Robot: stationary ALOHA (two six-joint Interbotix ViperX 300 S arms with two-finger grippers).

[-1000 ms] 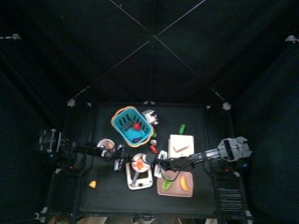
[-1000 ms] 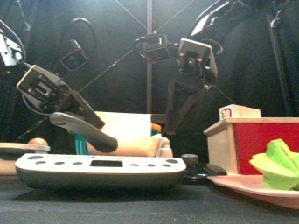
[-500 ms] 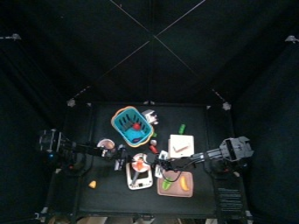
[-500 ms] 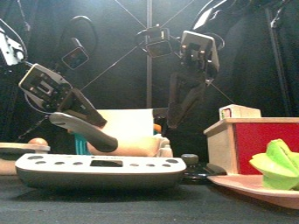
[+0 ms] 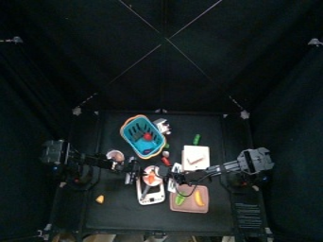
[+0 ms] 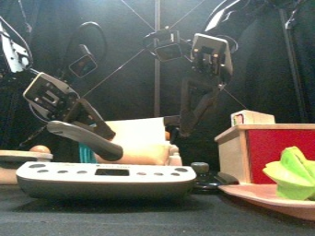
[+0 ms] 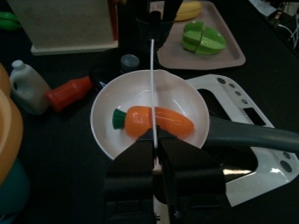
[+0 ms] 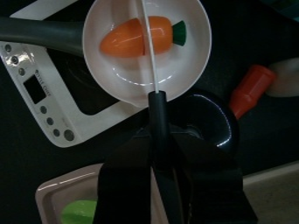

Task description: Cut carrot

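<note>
The orange carrot [image 7: 158, 122] with a green stem lies in a white bowl [image 7: 176, 92] that has a grey handle [image 7: 251, 137]. Seen from the left wrist, a thin white knife blade [image 7: 156, 79] runs edge-on across the carrot's middle and ends between the close-set jaws of my left gripper [image 7: 156, 166]. My right gripper [image 8: 158, 131] is shut on a black knife handle; its white blade [image 8: 149, 52] crosses the carrot [image 8: 135, 37] too. Whether both views show one knife I cannot tell. From the front, the carrot is hidden.
A white toy stove lies in front of the bowl [image 5: 151, 176]. A pink tray [image 7: 233, 61] with a green fruit and a red-sided box [image 6: 264, 147] sit to the right. A teal basket [image 5: 142, 132] stands behind, and a red bottle [image 7: 70, 89] lies by the bowl.
Both grippers shifted only slightly: the left a little lower, the right a little up. The blade stays over the carrot.
</note>
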